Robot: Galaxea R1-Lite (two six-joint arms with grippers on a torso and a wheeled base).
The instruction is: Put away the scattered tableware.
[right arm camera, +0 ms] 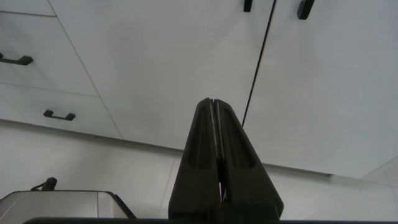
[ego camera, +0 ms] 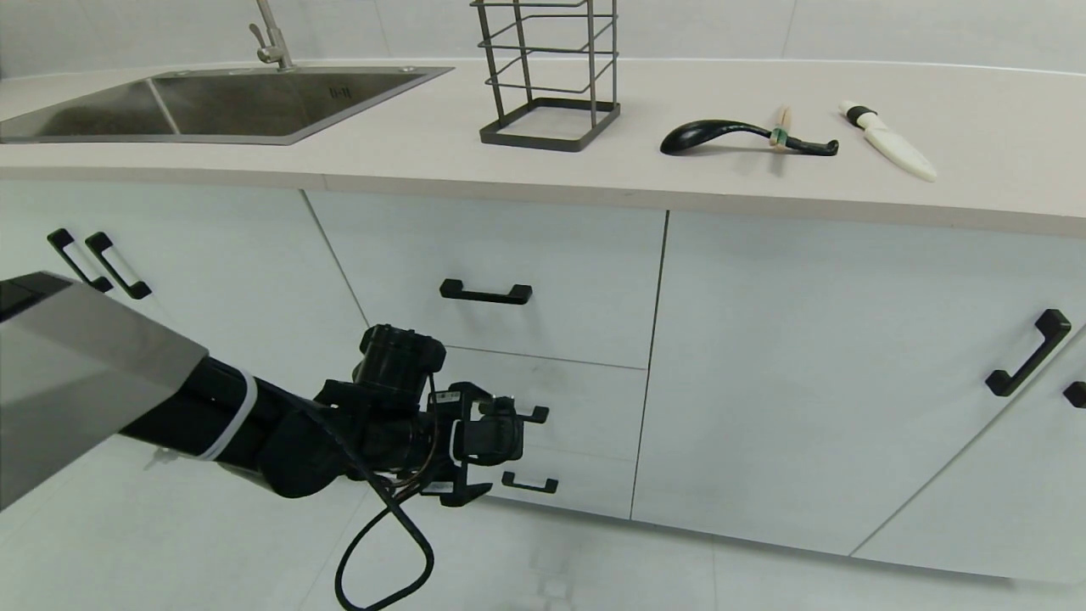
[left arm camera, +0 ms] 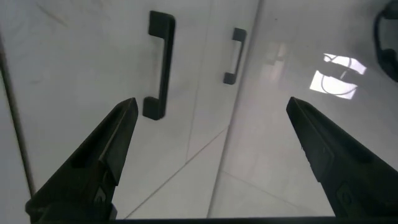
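Head view of a kitchen run. On the pale beige stone countertop (ego camera: 407,144) three loose pieces lay at the right. One was a glossy black ladle with a curved handle (ego camera: 691,136). One was a short wooden stick with a green band (ego camera: 779,127), which crossed the ladle's handle near its end. The third was a white knife with a black collar (ego camera: 891,146), just right of the other two and apart from them.

To their left, near the middle of the counter, stood a tall dark wire rack on a rectangular base (ego camera: 530,142), with nothing in it. A steel sink (ego camera: 254,98) sat at the far left.

The task appeared not yet begun: every piece was out on the counter, none was in the rack, and all three were left to gather.

The left gripper (left arm camera: 212,102) hung low in front of the white drawer fronts, well below the counter edge and far to the left of the tableware. Its jaws were spread wide and held nothing, and it faced a black drawer handle (left arm camera: 158,62).

The right gripper (right arm camera: 213,102) was pressed fully closed with nothing between its fingers. It pointed at the white cabinet doors, below the counter and well away from the pieces.
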